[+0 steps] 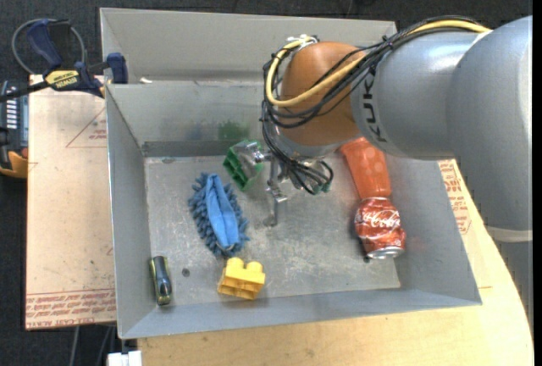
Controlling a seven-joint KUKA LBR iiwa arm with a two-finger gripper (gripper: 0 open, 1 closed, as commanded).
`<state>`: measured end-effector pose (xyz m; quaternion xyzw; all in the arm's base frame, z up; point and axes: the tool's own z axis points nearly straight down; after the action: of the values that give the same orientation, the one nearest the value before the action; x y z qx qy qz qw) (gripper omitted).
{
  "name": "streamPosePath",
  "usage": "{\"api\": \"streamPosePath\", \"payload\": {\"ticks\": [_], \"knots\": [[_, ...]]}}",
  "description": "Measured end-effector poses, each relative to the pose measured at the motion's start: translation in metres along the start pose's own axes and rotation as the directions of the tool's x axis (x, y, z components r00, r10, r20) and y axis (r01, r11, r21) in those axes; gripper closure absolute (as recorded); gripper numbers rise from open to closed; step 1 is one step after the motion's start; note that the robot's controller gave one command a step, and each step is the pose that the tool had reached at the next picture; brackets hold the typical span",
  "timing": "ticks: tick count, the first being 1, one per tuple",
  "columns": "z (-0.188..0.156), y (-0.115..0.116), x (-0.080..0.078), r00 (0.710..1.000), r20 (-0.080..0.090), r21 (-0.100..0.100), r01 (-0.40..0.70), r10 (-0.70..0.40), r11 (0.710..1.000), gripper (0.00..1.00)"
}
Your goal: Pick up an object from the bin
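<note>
In the bin [127, 186], the fuzzy duster [218, 212] lies left of the middle of the floor. Before it, near the front wall, sits the toy brick [241, 278]. The short pen-like tool [161, 280] lies in the front left corner. The drink can [378, 229] lies by the right wall, with the bottle [366, 169] just behind it. The small ribbed piece [239, 165] lies near the back wall, behind the duster. The gripper [273, 205] hangs between the duster and the can.

KUKA arm [457, 93] reaches in from right, gripper [275, 202] pointing down.
Orange wrist cover [318, 106] sits above the gripper, yellow and black cables [273, 85] looped around it.
</note>
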<state>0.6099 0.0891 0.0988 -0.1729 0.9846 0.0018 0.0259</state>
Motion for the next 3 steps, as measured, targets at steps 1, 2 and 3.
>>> {"api": "streamPosePath", "payload": {"ticks": [1,2,3], "knots": [[-0.001,0.008,-0.016,0.993,0.004,0.001,0.117,-0.117,0.993,0.00],[0.027,0.031,-0.006,1.000,0.007,0.000,0.004,-0.004,1.000,0.00],[0.027,0.027,-0.012,0.997,0.000,-0.001,0.072,-0.072,0.997,0.00]]}}
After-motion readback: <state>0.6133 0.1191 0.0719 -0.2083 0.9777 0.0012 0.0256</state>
